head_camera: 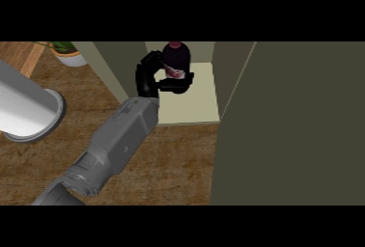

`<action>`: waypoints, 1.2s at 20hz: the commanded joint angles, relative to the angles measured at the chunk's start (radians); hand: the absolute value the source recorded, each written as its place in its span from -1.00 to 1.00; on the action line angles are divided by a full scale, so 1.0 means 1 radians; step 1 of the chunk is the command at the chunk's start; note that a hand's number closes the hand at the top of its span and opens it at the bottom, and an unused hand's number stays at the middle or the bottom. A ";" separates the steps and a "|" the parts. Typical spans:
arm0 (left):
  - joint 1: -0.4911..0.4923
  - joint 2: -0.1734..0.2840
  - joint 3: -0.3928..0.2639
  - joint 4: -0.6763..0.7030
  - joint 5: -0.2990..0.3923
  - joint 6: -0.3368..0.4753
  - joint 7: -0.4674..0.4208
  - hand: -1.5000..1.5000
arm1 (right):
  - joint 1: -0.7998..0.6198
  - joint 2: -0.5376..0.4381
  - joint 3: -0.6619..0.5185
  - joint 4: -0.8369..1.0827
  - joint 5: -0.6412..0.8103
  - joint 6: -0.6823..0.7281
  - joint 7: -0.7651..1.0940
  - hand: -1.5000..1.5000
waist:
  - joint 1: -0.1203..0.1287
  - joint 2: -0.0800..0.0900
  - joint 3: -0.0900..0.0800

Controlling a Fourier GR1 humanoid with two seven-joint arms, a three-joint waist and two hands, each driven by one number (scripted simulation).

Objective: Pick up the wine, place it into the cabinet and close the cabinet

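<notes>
The wine bottle (177, 54) is dark with a red and white label and is held upright above the pale shelf (192, 101) inside the open cabinet. My left hand (146, 77) reaches in from the lower left. It is shut on the wine bottle, with fingers curled round the far left side and the thumb across the near side, hiding the lower part. The cabinet door (299, 125) is a large dark green panel swung open at the right. My right hand does not show.
A big white cylinder with a grey rim (28, 108) lies at the left over the brown wooden counter (164, 164). A small white pot with a green plant (71, 57) stands at the top left, beside the cabinet's left wall (114, 72).
</notes>
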 commanded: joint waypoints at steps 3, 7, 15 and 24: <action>-0.099 0.054 -0.003 0.110 -0.057 0.079 -0.007 -1.00 | 0.044 0.000 0.006 -0.170 -0.101 0.004 0.060 -1.00 | -0.018 -0.004 0.002; -0.108 0.027 -0.012 0.179 -0.086 0.090 0.002 -1.00 | 0.046 -0.006 -0.006 -0.151 -0.090 0.015 0.046 -1.00 | -0.021 0.000 0.002; -0.103 0.030 0.008 0.234 -0.105 0.092 -0.024 -1.00 | 0.025 0.015 0.013 -0.120 -0.093 0.021 0.038 -1.00 | -0.017 0.004 0.001; -0.119 0.074 0.015 0.222 -0.129 -0.005 -0.047 -1.00 | 0.062 0.021 0.042 -0.137 -0.042 0.023 0.025 -1.00 | -0.010 -0.003 0.001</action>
